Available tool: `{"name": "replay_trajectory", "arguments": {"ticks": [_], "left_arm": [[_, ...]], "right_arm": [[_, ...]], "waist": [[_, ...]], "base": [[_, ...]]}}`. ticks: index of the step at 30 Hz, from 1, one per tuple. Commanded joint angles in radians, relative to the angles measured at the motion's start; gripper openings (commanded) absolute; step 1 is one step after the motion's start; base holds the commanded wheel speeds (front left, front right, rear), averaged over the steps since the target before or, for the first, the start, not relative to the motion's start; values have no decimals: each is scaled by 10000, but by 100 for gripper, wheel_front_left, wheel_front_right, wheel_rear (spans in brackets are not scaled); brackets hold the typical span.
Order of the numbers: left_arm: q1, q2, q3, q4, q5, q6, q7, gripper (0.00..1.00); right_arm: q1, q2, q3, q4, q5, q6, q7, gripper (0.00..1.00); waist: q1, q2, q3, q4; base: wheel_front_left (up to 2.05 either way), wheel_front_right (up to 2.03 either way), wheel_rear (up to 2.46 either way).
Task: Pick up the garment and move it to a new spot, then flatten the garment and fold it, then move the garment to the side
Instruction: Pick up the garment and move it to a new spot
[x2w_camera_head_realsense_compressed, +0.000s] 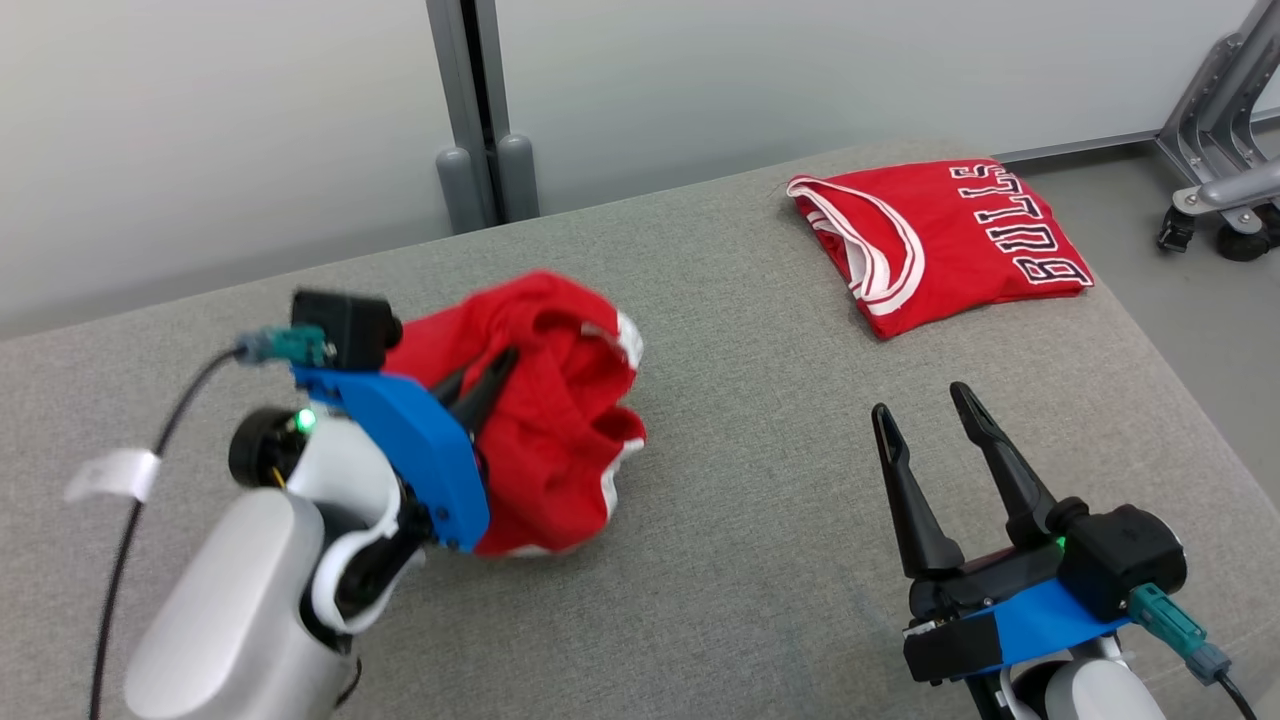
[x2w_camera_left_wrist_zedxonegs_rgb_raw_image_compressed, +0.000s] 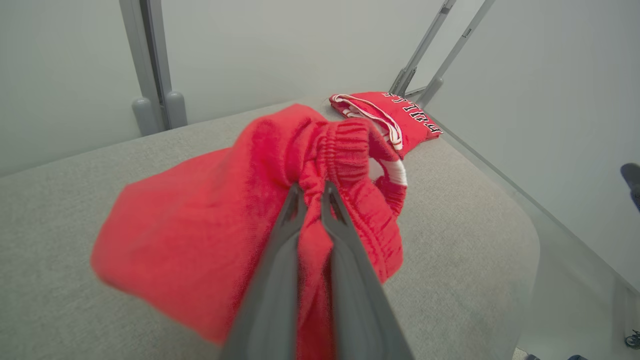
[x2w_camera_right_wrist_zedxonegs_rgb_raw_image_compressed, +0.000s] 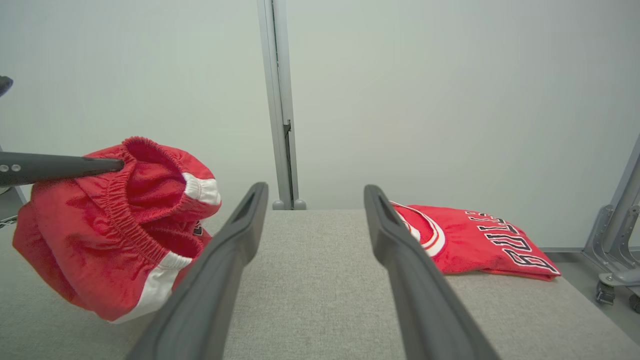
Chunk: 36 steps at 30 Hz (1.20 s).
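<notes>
The garment (x2w_camera_head_realsense_compressed: 545, 415) is a crumpled pair of red shorts with white trim, hanging bunched above the grey table at centre left. My left gripper (x2w_camera_head_realsense_compressed: 487, 375) is shut on its elastic waistband (x2w_camera_left_wrist_zedxonegs_rgb_raw_image_compressed: 345, 150), and the cloth (x2w_camera_left_wrist_zedxonegs_rgb_raw_image_compressed: 200, 220) droops below the fingers. In the right wrist view the same garment (x2w_camera_right_wrist_zedxonegs_rgb_raw_image_compressed: 115, 235) hangs at the left, off the table top, with the left fingers (x2w_camera_right_wrist_zedxonegs_rgb_raw_image_compressed: 60, 167) pinching its rim. My right gripper (x2w_camera_head_realsense_compressed: 925, 405) stands open at the lower right, well apart from the garment, with nothing between its fingers (x2w_camera_right_wrist_zedxonegs_rgb_raw_image_compressed: 235, 235).
A folded red jersey (x2w_camera_head_realsense_compressed: 940, 240) with "BULLS" lettering lies at the table's far right corner. The grey padded table (x2w_camera_head_realsense_compressed: 740, 420) ends at its right edge near a wheeled metal stand (x2w_camera_head_realsense_compressed: 1220, 190). A grey post (x2w_camera_head_realsense_compressed: 480, 130) stands behind the table.
</notes>
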Motion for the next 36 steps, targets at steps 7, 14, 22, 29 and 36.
{"name": "replay_trajectory", "arguments": {"ticks": [7,14,22,29,36], "left_arm": [[779,-372,-351,1548,468,40,-1220,100],[1030,-736,-186,2110,436,58,-2399,100],[1905,-826,680,1495,427,443,-4626,100],[2823,-784,1129,880,842,865,-6509,100],[3869,-562,1296,483,1652,893,-7264,100]], "right_arm": [[-11,-6,-43,-86,-25,5,38,100],[279,-5,-487,-253,-207,5,176,100],[739,-5,-1035,-440,-285,5,310,100],[1010,-6,-1455,-500,-231,5,331,100],[1190,-6,-1676,-182,-128,5,249,100]], "waist": [[1,0,-60,145],[1,0,-359,866],[1,0,-845,1671],[1,0,-979,2307],[1,0,-1153,2601]], "base": [[0,0,0],[0,0,0],[0,0,0],[0,0,0],[0,0,0]]}}
